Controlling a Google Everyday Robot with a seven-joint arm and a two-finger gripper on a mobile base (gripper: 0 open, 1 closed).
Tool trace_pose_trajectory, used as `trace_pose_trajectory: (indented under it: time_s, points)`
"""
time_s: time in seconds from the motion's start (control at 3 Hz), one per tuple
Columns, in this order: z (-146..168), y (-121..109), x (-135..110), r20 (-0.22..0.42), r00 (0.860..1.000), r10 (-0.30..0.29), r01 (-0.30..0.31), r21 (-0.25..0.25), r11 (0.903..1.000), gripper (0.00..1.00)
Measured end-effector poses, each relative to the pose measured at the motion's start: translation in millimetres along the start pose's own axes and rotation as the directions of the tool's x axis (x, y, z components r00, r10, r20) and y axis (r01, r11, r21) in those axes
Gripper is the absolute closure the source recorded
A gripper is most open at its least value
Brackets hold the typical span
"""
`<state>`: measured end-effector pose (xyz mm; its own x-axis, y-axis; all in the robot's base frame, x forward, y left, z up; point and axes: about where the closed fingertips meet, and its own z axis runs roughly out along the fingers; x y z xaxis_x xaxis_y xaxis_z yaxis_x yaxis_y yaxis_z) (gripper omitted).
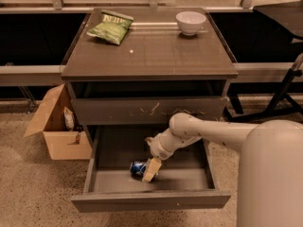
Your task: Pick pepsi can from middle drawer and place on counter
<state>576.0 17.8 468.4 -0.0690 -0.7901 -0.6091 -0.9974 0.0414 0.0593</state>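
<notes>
The pepsi can [137, 167] lies on its side in the open middle drawer [151, 201], left of centre on the drawer floor. My gripper [151, 170] is down inside the drawer, right against the can's right end, with the white arm reaching in from the right. Part of the can is hidden behind the gripper. The counter [151, 56] is the dark top of the cabinet above.
A green chip bag [110, 26] and a white bowl [191, 21] sit at the back of the counter. The scratched drawer [147, 110] above is shut. An open cardboard box [57, 129] stands on the floor at the left. A black stand [284, 91] is at the right.
</notes>
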Motion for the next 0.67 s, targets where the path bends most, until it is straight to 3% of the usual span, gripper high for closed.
trace_pose_trajectory:
  time_s: [0.67]
  points:
    - [47.3, -9.3, 17.7, -0.021, 1.0, 0.021, -0.021, 0.002, 0.9998, 0.0]
